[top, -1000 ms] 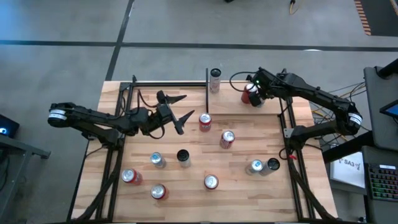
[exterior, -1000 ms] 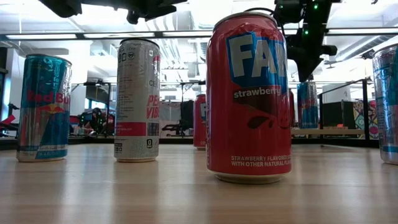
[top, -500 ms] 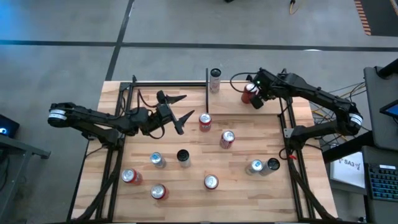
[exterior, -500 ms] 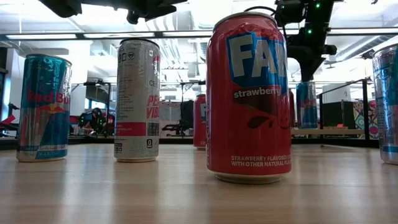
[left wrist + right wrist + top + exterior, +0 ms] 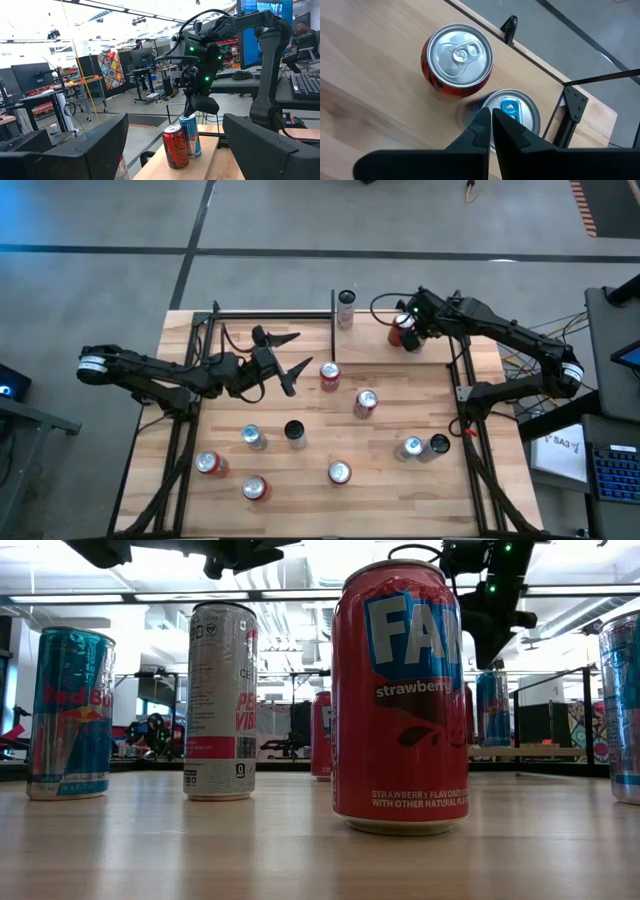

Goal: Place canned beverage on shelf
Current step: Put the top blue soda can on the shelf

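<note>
Basically, only the right wrist and left wrist views show both cans on the shelf (image 5: pixel 207 160): a red can (image 5: pixel 457 57) and a blue can (image 5: pixel 512 112) touching or nearly so, near the shelf's rod-edged corner. In the high view, upper right of centre, the arm covers the blue one and only the red top shows. Count from above: eleven can tops on the surface and shelf, the hidden blue can making twelve. Low view shows six: four up close across the frame, the strawberry can (image 5: pixel 400 695) biggest at centre, plus two farther back. Right gripper (image 5: pixel 487 112): fingers pressed together, holding nothing, tips right over the blue can's lid; contact can't be told. Left gripper (image 5: pixel 300 350): fingers spread wide, holding nothing, hovering left of centre in the high view, well apart from any can.
</note>
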Robot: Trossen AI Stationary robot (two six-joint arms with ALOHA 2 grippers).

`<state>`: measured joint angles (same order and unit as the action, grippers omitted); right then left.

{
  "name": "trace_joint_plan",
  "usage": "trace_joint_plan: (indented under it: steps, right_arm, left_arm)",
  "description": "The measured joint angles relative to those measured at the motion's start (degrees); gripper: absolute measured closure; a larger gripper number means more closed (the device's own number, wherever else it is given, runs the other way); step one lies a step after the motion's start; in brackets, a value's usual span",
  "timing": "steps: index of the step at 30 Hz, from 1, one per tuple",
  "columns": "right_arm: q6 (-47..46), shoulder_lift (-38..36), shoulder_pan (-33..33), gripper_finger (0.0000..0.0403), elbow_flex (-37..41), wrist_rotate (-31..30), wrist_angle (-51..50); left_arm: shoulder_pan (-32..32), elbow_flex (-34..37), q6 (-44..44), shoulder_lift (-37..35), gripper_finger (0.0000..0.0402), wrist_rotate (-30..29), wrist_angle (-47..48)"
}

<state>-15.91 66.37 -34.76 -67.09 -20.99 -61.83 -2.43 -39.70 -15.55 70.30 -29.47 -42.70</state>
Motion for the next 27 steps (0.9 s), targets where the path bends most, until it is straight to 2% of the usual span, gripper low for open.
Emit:
trace_joint_plan:
  steps: [11,19,27]
  right_arm:
    - [0.1,0.0,0.0,0.0394,0.9,0.5,0.1]
    - [2.6,-0.4,0.0,0.0394,0.8,0.5,-4.3]
    - [2.0,-1.5,0.0,0.0394,0.8,0.2,-3.0]
  left_arm:
    - [0.0,0.0,0.0,0.0,0.0091,0.0,0.3]
    - [0.0,0.0,0.0,0.0,0.0091,0.0,0.4]
    - [0.0,0.0,0.4,0.0,0.0091,0.0,0.4]
